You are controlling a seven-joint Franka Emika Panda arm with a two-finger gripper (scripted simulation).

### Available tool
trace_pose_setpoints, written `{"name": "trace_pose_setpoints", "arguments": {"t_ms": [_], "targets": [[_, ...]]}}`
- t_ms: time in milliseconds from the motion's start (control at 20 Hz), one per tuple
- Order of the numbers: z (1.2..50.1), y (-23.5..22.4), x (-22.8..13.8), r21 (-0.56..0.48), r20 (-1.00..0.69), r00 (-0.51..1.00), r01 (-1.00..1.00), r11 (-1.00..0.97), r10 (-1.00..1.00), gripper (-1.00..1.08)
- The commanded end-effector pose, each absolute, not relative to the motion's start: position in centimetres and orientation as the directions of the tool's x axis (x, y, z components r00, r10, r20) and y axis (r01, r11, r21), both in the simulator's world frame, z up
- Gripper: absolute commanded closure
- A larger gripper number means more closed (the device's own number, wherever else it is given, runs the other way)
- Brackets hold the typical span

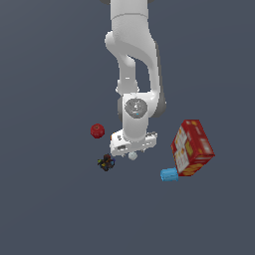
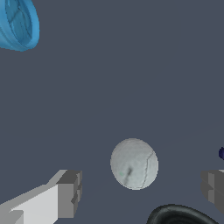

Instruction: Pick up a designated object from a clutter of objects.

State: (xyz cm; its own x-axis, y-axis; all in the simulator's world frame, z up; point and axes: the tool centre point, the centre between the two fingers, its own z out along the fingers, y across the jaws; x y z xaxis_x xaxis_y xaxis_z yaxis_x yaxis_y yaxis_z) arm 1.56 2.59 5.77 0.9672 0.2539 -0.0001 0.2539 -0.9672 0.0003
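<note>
The designated object, a tiny pale grey ball (image 1: 132, 156) (image 2: 134, 163), lies on the dark floor right under my hand. My gripper (image 1: 132, 151) (image 2: 140, 190) is open and low over the ball. In the wrist view the ball sits in the gap between the two grey fingertips (image 2: 68, 194), apart from both. The clutter of objects lies around it: a red round piece (image 1: 97, 131), a dark multicoloured object (image 1: 106, 162), a light blue cylinder (image 1: 169, 175) (image 2: 17, 24) and a large red box (image 1: 193, 147).
The red box stands tilted at the exterior view's right, with the blue cylinder at its lower corner. The dark multicoloured object is a close neighbour to the ball, at the exterior view's left. A dark blue edge (image 2: 222, 153) shows beside one fingertip.
</note>
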Motion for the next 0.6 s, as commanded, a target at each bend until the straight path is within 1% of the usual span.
{"name": "trace_pose_setpoints", "arguments": {"t_ms": [0, 200, 450, 500, 550], "targets": [[4.5, 2.6, 1.5, 0.0, -0.001, 0.967, 0.254, -0.967, 0.254, -0.92], [2.8, 2.6, 1.5, 0.0, 0.0, 0.967, 0.255, -0.967, 0.255, -0.92], [2.1, 2.6, 1.5, 0.0, 0.0, 0.967, 0.255, -0.967, 0.255, -0.92], [2.1, 2.6, 1.5, 0.0, 0.0, 0.967, 0.255, -0.967, 0.255, 1.08], [2.1, 2.6, 1.5, 0.0, 0.0, 0.967, 0.255, -0.967, 0.255, 1.08]]}}
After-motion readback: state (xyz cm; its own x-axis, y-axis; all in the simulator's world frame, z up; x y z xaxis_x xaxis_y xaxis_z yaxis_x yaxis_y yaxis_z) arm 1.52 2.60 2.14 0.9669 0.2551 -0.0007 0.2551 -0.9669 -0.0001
